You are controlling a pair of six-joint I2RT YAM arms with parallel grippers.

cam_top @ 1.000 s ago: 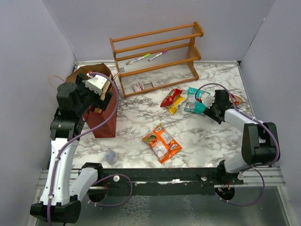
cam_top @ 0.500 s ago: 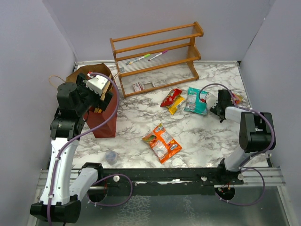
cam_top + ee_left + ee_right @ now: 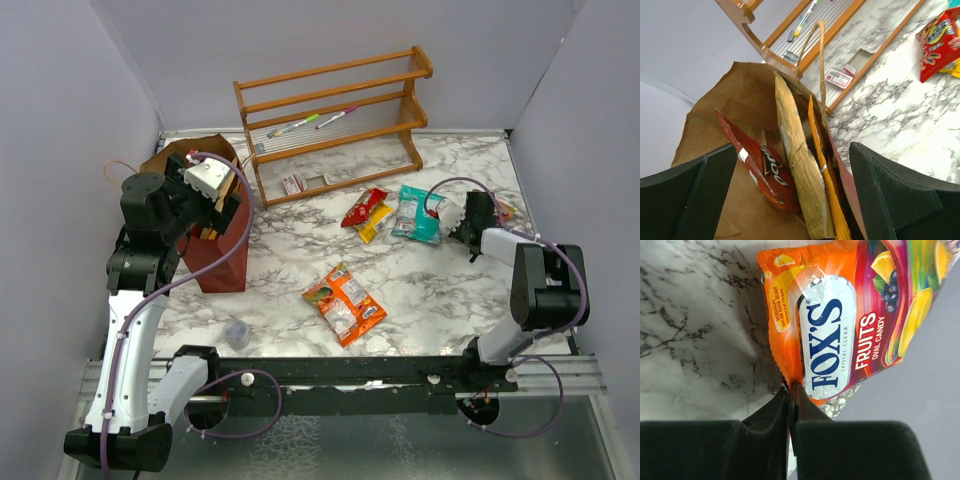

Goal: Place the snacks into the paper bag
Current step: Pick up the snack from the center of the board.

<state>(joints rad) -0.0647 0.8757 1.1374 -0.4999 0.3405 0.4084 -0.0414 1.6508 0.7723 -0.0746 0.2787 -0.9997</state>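
Wooden slatted rack (image 3: 335, 110): one, behind the bag and to its right. Two marker pens lie on a shelf, one green (image 3: 292, 127) and one pink (image 3: 335, 117).
Dark-red paper bag (image 3: 215, 255): one, upright, its brown mouth open.
Left gripper (image 3: 792, 149): jaws spread wide and empty, poised directly over the bag's mouth.
Right gripper (image 3: 790, 390): fingers pinched shut on the edge of the orange foil Fox's candy packet (image 3: 840, 325), far right of the bag and against the side wall.
Packets in the bag: three show, standing on edge: red (image 3: 762, 170), tan-gold (image 3: 797, 165) and thin orange (image 3: 826, 175).
Packets outside the bag: the held one, an orange packet (image 3: 345, 303) to the bag's front right, a teal packet (image 3: 415, 213) further right, and a red packet (image 3: 365, 207) edged with yellow (one packet or two, unclear).
Clear plastic cup (image 3: 237, 332): one, just in front of the bag.
Risk: the grip looks thin, so the crinkly foil could slip free on the long carry to the bag. The upright packets and a loop handle crowd the mouth and could catch a drop.
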